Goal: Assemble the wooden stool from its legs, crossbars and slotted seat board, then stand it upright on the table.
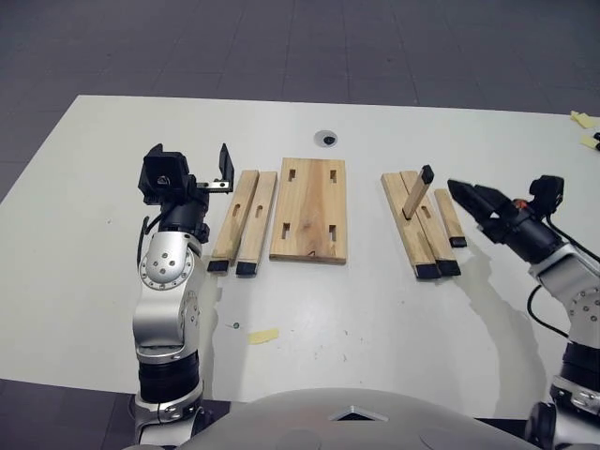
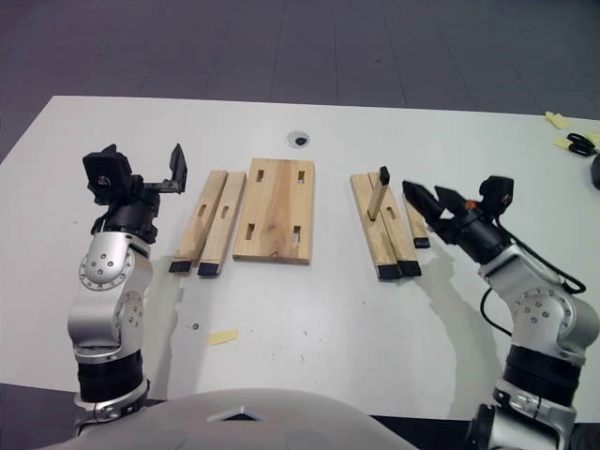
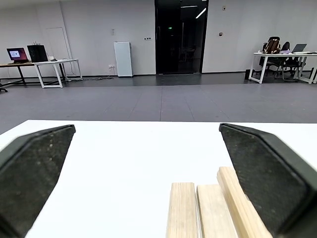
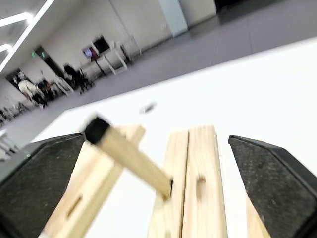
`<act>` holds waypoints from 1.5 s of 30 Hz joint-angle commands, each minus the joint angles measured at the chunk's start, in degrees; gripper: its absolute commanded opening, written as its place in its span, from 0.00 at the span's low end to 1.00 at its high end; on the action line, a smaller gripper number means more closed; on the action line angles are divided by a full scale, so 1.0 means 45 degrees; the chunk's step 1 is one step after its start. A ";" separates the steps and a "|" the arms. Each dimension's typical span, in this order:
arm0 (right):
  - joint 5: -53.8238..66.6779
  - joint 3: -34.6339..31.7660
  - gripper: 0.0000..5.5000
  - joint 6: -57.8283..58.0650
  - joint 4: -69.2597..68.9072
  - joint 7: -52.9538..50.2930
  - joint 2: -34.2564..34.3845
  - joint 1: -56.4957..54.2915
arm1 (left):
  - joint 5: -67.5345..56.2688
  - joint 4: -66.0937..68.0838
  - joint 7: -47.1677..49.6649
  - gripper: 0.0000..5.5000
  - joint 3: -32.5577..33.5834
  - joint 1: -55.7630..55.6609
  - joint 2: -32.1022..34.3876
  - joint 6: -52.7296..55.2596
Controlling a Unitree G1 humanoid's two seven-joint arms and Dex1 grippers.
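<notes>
- While the right gripper [image 1: 461, 192] hangs open beside the tilted crossbar [image 1: 417, 192], right of centre, closing off-line could topple it; its seating looks loose, perhaps.
- Open at mid-left, the left gripper [image 1: 190, 159] might nudge the legs [image 1: 234, 216] beside it; seat board [image 1: 309, 208] lies centre.

Room is left over the table [image 1: 394, 328] across the lower frame; right of centre, passage is barred by a tilted, raised crossbar [image 1: 418, 194].

Between our left fingers [image 3: 34, 173] we lose the planks [image 3: 213, 210] past the frame's edge; between our right fingers [image 4: 270, 183] the tilted stick [image 4: 131, 158] is blurred.
</notes>
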 commanded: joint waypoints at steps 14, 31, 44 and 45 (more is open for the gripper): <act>-0.5176 0.3817 0.98 -0.0439 0.0947 0.0579 -0.2022 0.0834 | 0.0376 0.0381 0.0165 0.98 0.0018 0.0355 -0.0095 -0.0321; -0.4894 0.3859 0.98 -0.1575 -0.1289 0.0985 -0.0973 0.0195 | 0.0663 0.0149 0.0123 0.98 -0.0397 0.0477 -0.0106 -0.0210; -0.7313 0.5769 0.84 0.0232 -0.1604 0.0204 -0.1977 0.0801 | 0.0876 -0.0140 0.0242 0.98 -0.0517 0.0836 -0.0252 -0.0120; -0.7472 0.5844 0.81 0.0328 -0.1516 0.0183 -0.2103 0.0644 | 0.0911 -0.0205 0.0304 0.98 -0.0547 0.0903 -0.0299 -0.0104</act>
